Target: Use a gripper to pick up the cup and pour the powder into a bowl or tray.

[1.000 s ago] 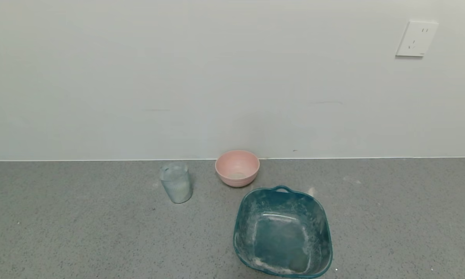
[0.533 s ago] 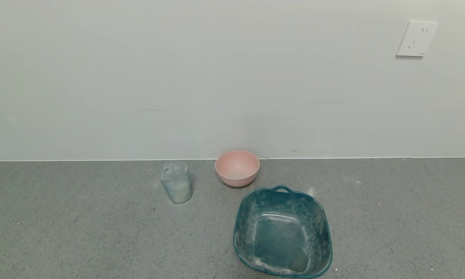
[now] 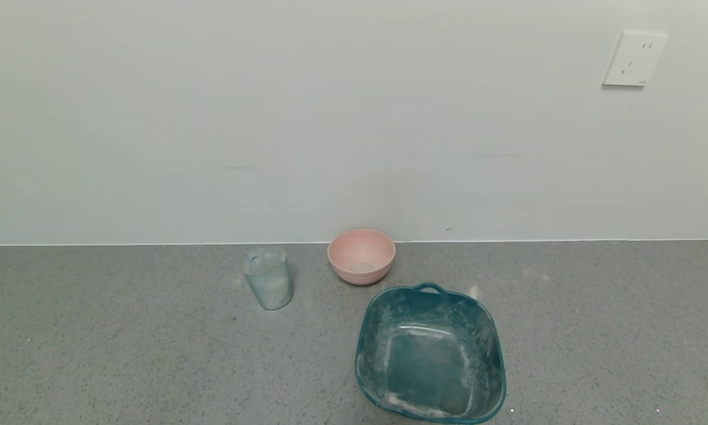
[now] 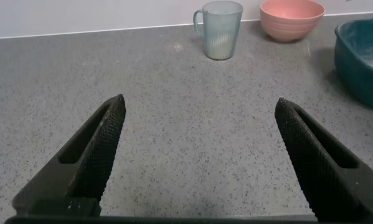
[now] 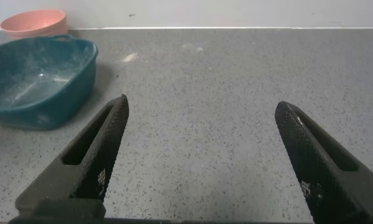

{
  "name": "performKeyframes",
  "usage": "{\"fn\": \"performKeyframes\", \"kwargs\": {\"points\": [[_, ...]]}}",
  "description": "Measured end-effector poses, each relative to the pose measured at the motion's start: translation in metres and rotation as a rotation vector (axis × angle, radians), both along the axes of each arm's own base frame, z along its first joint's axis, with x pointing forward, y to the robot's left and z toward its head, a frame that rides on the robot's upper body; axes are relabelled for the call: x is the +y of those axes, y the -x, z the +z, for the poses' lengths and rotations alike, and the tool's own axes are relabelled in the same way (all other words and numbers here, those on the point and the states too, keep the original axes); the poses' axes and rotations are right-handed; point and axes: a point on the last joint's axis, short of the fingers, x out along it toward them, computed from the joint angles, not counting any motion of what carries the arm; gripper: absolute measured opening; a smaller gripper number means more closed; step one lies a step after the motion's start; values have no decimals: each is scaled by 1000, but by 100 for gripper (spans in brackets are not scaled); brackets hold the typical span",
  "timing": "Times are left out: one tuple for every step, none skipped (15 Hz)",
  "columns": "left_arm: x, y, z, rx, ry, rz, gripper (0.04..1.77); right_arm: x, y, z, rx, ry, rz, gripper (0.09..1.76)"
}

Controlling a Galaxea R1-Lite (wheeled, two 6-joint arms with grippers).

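Observation:
The ribbed clear cup [image 3: 267, 278] stands upright on the grey counter, left of the pink bowl [image 3: 361, 255]. Whitish powder [image 3: 276, 289] shows low inside it. The teal tray [image 3: 429, 353] sits in front and right of the bowl, smeared with white dust. In the left wrist view the cup [image 4: 218, 29], bowl [image 4: 292, 18] and tray [image 4: 363, 59] lie far ahead of my open, empty left gripper [image 4: 200, 102]. My right gripper [image 5: 202, 102] is open and empty over bare counter, with the tray [image 5: 37, 78] and bowl [image 5: 33, 22] off to one side. Neither gripper shows in the head view.
A white wall runs along the counter's back edge, with a socket [image 3: 634, 59] high on the right. Faint powder smudges [image 3: 475, 291] mark the counter beside the tray's loop handle [image 3: 429, 287].

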Motion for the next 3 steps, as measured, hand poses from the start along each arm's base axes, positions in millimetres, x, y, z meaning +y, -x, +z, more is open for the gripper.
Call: {"fn": "performKeyframes", "kwargs": {"points": [[0,0,0,0,0,0,172,0,0,0,0,0,0,171],[0,0,0,0,-2,0,172,0,0,0,0,0,0,171],[0,0,0,0,-2,0,172,0,0,0,0,0,0,171]]}}
